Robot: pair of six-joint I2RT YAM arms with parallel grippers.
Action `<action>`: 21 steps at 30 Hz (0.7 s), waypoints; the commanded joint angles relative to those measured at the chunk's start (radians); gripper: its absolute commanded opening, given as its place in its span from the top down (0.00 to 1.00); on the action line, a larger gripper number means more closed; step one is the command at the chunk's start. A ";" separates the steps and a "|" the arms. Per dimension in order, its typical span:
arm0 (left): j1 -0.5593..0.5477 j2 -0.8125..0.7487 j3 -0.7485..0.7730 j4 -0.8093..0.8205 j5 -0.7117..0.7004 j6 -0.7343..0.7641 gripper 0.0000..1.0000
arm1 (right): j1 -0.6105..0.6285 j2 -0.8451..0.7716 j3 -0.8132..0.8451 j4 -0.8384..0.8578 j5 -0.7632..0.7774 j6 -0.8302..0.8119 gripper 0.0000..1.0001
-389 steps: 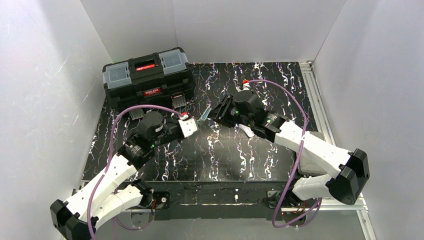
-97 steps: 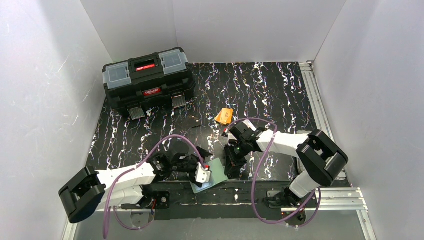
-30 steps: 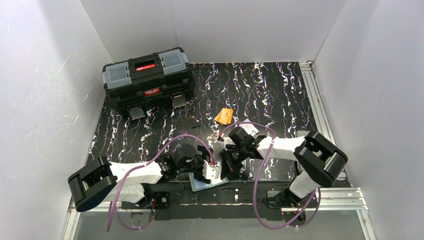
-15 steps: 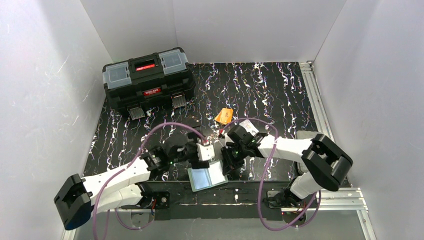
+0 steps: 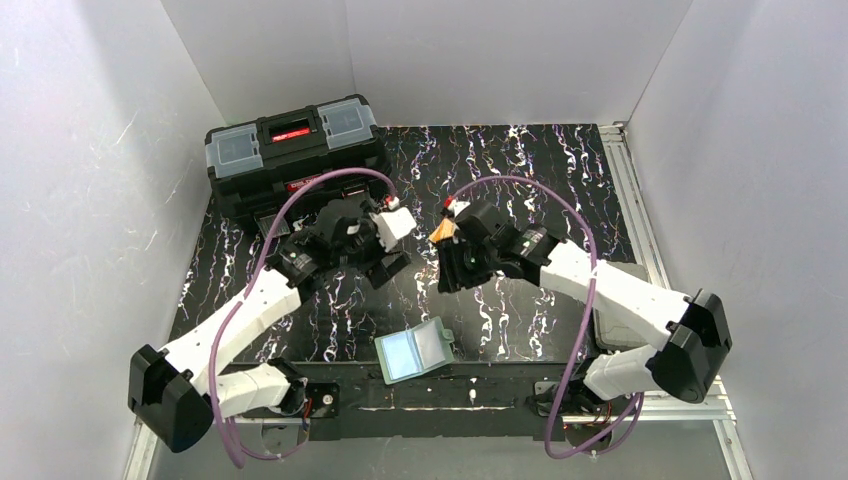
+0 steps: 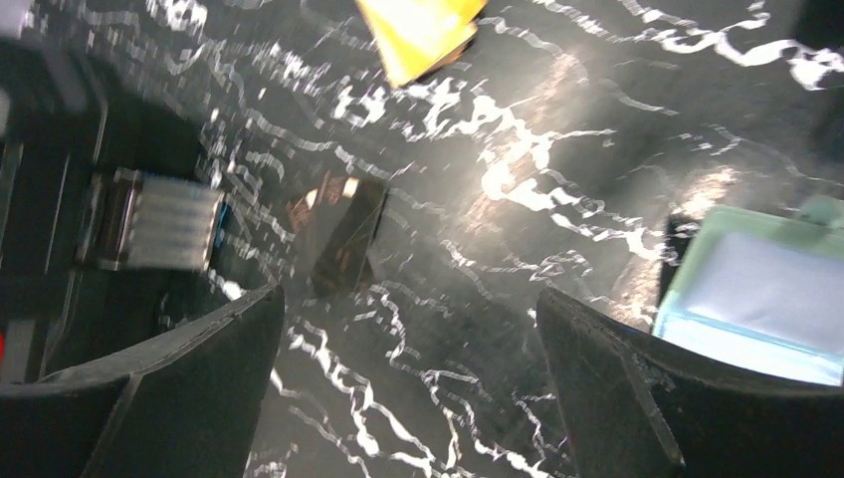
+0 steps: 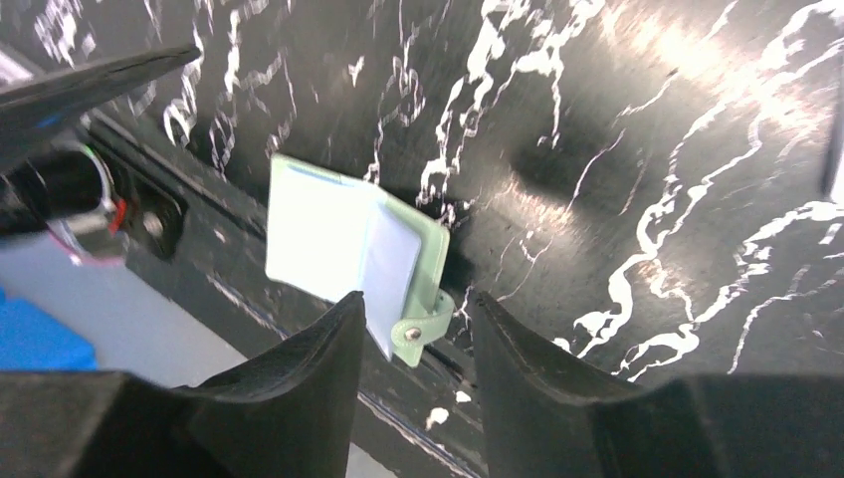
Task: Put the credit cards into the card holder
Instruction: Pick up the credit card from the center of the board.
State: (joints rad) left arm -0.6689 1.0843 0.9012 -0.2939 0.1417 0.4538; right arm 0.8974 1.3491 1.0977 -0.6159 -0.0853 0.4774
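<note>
The mint-green card holder (image 5: pixel 413 350) lies open and flat at the table's near edge, with nothing holding it. A white card (image 6: pixel 766 294) rests on its inside, also seen in the right wrist view as a pale panel (image 7: pixel 393 267). The orange card (image 6: pixel 418 30) lies further back; from above only its corner (image 5: pixel 441 231) shows beside the right arm. My left gripper (image 5: pixel 392 262) hangs open and empty above mid-table, its fingers (image 6: pixel 149 398) wide apart. My right gripper (image 7: pixel 418 339) is raised behind the holder (image 7: pixel 314 234), jaws parted with nothing between them.
A big black toolbox (image 5: pixel 295 155) stands at the back left, its front latch (image 6: pixel 159 219) close to my left gripper. A metal rail (image 5: pixel 635 200) runs along the table's right side. White walls enclose the table on three sides.
Both arms have lifted off the card holder and drawn back over mid-table. The left gripper has gone from shut to parted. The holder stays open at the near edge.
</note>
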 commanded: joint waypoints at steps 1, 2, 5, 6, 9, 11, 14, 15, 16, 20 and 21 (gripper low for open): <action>0.105 0.032 0.078 -0.153 -0.022 -0.065 0.02 | -0.015 0.014 0.146 -0.090 0.132 0.068 0.48; 0.127 0.038 0.085 -0.163 -0.020 -0.070 0.02 | -0.031 0.023 0.151 -0.071 0.099 0.049 0.48; 0.181 0.056 0.084 -0.182 -0.007 -0.063 0.02 | -0.050 0.057 0.143 -0.022 0.074 0.021 0.13; 0.195 0.065 0.080 -0.183 -0.001 -0.055 0.02 | -0.054 0.069 0.140 -0.008 0.080 0.025 0.03; 0.230 0.105 0.059 -0.151 0.015 -0.020 0.02 | -0.067 0.113 0.137 0.081 0.055 0.023 0.02; 0.258 0.138 0.045 -0.101 0.028 -0.007 0.02 | -0.069 0.165 0.172 0.110 0.027 0.023 0.02; 0.324 0.219 0.056 -0.030 0.048 -0.008 0.02 | -0.083 0.262 0.227 0.151 -0.037 0.031 0.03; 0.339 0.260 0.079 -0.022 0.051 -0.007 0.03 | -0.092 0.290 0.236 0.199 -0.076 0.034 0.04; 0.356 0.299 0.101 -0.013 0.050 -0.003 0.05 | -0.106 0.318 0.244 0.235 -0.116 0.041 0.06; 0.399 0.447 0.167 0.021 0.055 0.009 0.11 | -0.174 0.447 0.287 0.352 -0.276 0.100 0.12; 0.404 0.484 0.179 0.038 0.058 0.014 0.12 | -0.197 0.480 0.305 0.374 -0.318 0.122 0.14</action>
State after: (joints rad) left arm -0.2924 1.4956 1.0161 -0.3046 0.1688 0.4465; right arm 0.7696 1.7538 1.3285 -0.3954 -0.2329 0.5331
